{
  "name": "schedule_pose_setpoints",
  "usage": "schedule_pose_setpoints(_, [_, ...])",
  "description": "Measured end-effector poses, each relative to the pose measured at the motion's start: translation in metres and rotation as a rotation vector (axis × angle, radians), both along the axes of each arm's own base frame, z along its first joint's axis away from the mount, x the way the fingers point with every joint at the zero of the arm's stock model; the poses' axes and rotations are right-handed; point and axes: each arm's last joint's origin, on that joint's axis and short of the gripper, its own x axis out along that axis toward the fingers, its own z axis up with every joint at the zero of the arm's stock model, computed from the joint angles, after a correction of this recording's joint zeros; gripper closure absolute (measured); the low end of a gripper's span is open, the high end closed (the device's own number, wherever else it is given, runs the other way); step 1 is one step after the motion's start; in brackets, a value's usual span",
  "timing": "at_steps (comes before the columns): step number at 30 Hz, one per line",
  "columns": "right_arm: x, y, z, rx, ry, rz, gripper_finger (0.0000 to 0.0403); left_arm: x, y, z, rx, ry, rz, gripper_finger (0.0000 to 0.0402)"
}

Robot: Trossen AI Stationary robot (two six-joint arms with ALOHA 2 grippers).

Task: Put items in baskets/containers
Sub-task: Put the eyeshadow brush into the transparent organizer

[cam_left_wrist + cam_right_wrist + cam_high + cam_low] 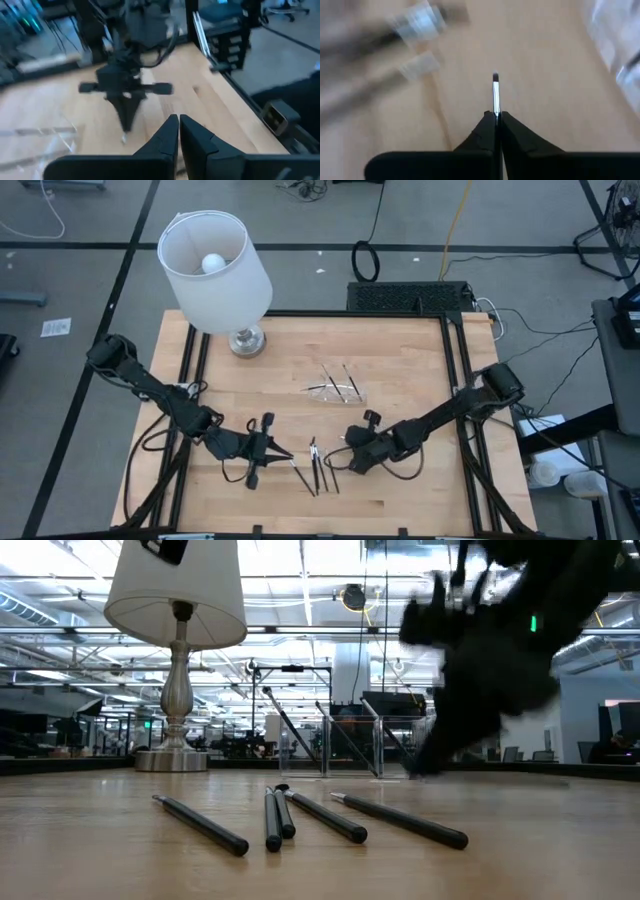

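1. Near edge, 6 o'clock of the table (400, 360): the loose sticks (318, 473) lie flat on the wood in a tight fan, some touching. The low view shows five of them.

2. Left gripper (178, 119): just beside the fan at its 9 o'clock. The fingers are pressed almost together with nothing seen between them. Judged to be idle.

3. Right gripper (495, 115): at the 3 o'clock side of the fan, and low over the wood. The fingers are closed narrow on the held stick (495, 92). They pinch it near one end, so the metal collar and dark tip stand out ahead of the fingertips.

4. Tray (335, 389): toward 12 o'clock from the fan, near the table's middle and apart from both grippers. Three sticks appear to lie in it.

5. Lamp (215, 260): at 11 o'clock, well apart from the work.

Judgement: the step in hand is carrying the held stick to the tray.

Recommendations:
- Lift straight up before travelling, so the projecting tip does not rake the fan.
- An end grip leaves the stick free to pivot, so move smoothly.
- Turn the stick along the tray's long axis.
- Lower it inside the clear walls before letting go. A high drop could bounce it out or shift the light tray.
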Motion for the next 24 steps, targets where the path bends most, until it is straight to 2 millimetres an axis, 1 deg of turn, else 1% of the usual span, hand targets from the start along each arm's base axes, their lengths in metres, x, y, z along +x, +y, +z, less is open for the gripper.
schedule_pose_setpoints(3, [-0.001, 0.013, 0.030, -0.037, -0.164, 0.057, 0.0401, 0.001, -0.001, 0.005, 0.018, -0.050, -0.005, 0.0376])
schedule_pose_setpoints(6, [-0.007, 0.027, 0.050, -0.109, -0.281, 0.120, 0.0401, -0.002, -0.005, 0.005, 0.033, -0.052, -0.042, 0.0376])
schedule_pose_setpoints(8, [-0.012, 0.038, 0.067, -0.155, -0.375, 0.174, 0.0401, -0.004, -0.009, 0.005, 0.052, -0.065, -0.067, 0.0376])
schedule_pose_setpoints(11, [-0.017, 0.053, 0.093, -0.181, -0.534, 0.268, 0.0402, -0.008, -0.018, 0.010, 0.099, -0.124, -0.180, 0.0376])
schedule_pose_setpoints(13, [-0.021, 0.062, 0.102, -0.210, -0.607, 0.322, 0.0402, -0.011, -0.025, 0.016, 0.102, -0.206, -0.267, 0.0376])
schedule_pose_setpoints(17, [-0.026, 0.075, 0.114, -0.240, -0.713, 0.445, 0.0402, -0.015, -0.033, 0.025, 0.049, -0.368, -0.318, 0.0376])
schedule_pose_setpoints(21, [-0.028, 0.081, 0.120, -0.241, -0.782, 0.513, 0.0402, -0.012, -0.040, 0.019, 0.087, -0.424, -0.331, 0.0376])
schedule_pose_setpoints(24, [-0.025, 0.079, 0.123, -0.210, -0.823, 0.545, 0.0402, -0.005, -0.043, 0.012, 0.080, -0.466, -0.305, 0.0375])
